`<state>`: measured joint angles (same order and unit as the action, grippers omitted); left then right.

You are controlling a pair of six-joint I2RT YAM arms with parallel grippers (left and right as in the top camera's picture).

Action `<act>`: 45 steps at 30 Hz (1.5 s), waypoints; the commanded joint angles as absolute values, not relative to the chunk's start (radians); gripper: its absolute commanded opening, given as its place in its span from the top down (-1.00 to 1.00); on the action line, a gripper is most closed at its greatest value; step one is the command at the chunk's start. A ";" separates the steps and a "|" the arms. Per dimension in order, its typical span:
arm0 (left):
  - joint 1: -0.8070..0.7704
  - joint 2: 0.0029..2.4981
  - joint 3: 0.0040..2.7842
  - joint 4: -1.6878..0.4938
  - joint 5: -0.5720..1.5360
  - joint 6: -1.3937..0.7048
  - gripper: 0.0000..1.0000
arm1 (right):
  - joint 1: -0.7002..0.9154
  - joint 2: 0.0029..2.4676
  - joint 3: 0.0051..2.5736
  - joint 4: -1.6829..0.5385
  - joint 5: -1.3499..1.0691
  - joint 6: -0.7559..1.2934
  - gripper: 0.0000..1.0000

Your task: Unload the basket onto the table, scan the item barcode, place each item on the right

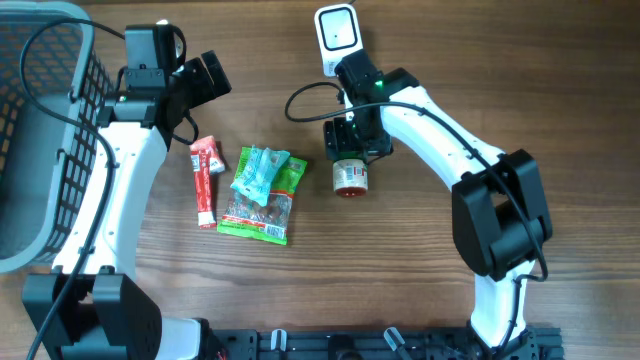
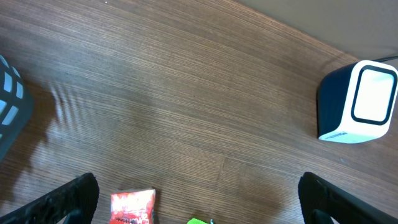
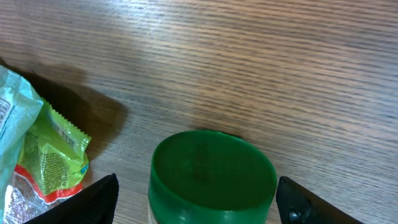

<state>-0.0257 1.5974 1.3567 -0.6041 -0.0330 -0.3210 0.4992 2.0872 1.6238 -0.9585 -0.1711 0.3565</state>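
Wooden table [image 1: 420, 300] seen from above, with bare wood grain lying open along the front and right edges. A grey mesh basket [image 1: 40, 150] with rounded corners fills the left edge. The left gripper [image 1: 207, 78] beside it hangs with its fingers spread wide, grasping nothing. A white, rounded scanner [image 1: 337, 35] stands at the far edge. Mid-table lie a red stick packet [image 1: 205, 180] and a crinkly green snack bag [image 1: 262, 210] with a teal pouch [image 1: 255, 170] on top. Just right of them sits a small round jar [image 1: 350, 180], closed with a smooth green lid. The right gripper [image 1: 352, 148] straddles the lid, fingers apart and not touching it.
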 commanded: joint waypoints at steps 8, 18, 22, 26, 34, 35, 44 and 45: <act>-0.026 1.610 1.356 -0.604 -0.043 -0.323 -1.00 | 0.518 2.108 1.608 -0.941 -0.078 0.366 -0.57; -0.026 1.610 1.356 -0.604 -0.043 -0.323 -1.00 | 0.518 2.108 1.608 -0.918 -0.060 0.234 -0.57; -0.026 1.610 1.356 -0.604 -0.043 -0.323 -1.00 | 0.519 2.108 1.608 -0.918 -0.060 0.209 -0.57; -0.026 1.610 1.356 -0.604 -0.043 -0.323 -0.99 | 0.519 2.108 1.608 -0.920 -0.060 0.210 -0.58; -0.026 1.610 1.356 -0.604 -0.043 -0.323 -1.00 | 0.559 2.128 1.608 -0.930 -0.060 0.210 -0.61; -0.026 1.610 1.356 -0.604 -0.043 -0.323 -1.00 | 0.562 2.136 1.608 -0.930 -0.059 0.210 -0.61; -0.026 1.610 1.356 -0.604 -0.043 -0.323 -1.00 | 0.563 2.158 1.609 -0.924 0.010 0.209 -0.56; -0.026 1.610 1.356 -0.604 -0.043 -0.323 -1.00 | 0.563 2.158 1.610 -0.924 0.011 0.209 -0.56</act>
<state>-0.0257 1.5974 1.3567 -0.6041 -0.0326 -0.3210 0.5632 2.1426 1.6161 -0.9264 -0.0246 0.2211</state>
